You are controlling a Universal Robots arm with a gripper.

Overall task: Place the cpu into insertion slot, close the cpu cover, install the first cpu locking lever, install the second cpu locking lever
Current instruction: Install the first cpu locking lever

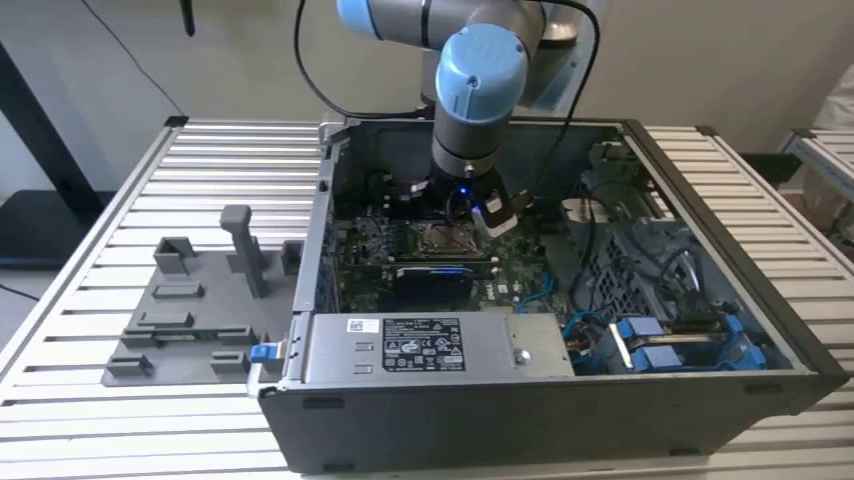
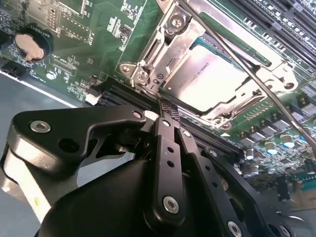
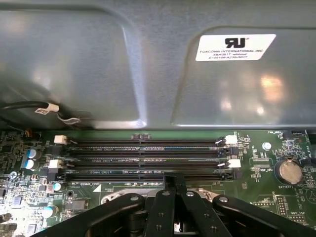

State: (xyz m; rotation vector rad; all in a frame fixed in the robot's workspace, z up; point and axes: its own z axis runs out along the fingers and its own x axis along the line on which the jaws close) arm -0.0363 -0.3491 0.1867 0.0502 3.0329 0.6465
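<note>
The cpu (image 2: 212, 79) lies flat in the socket on the green motherboard (image 2: 98, 44), its silver top showing through the cut-out of the cpu cover (image 2: 153, 49). The cover rests down over it. A thin metal locking lever (image 2: 276, 101) runs slantwise above the socket, not latched flat. My gripper (image 2: 167, 106) is shut with nothing visible between its black fingers, its tip just off one corner of the socket frame. In the exterior view the gripper (image 1: 467, 215) hangs inside the open case right above the socket (image 1: 445, 238). The first wrist view shows the fingertips (image 3: 174, 180) pressed together beside the memory slots (image 3: 143, 160).
The case walls (image 1: 694, 200) enclose the gripper on all sides. A grey power-supply box (image 1: 414, 345) sits at the case front, blue cables (image 1: 654, 340) at the exterior view's right. A grey fixture (image 1: 187, 320) stands on the slatted table. A coin battery (image 3: 289, 170) lies near the slots.
</note>
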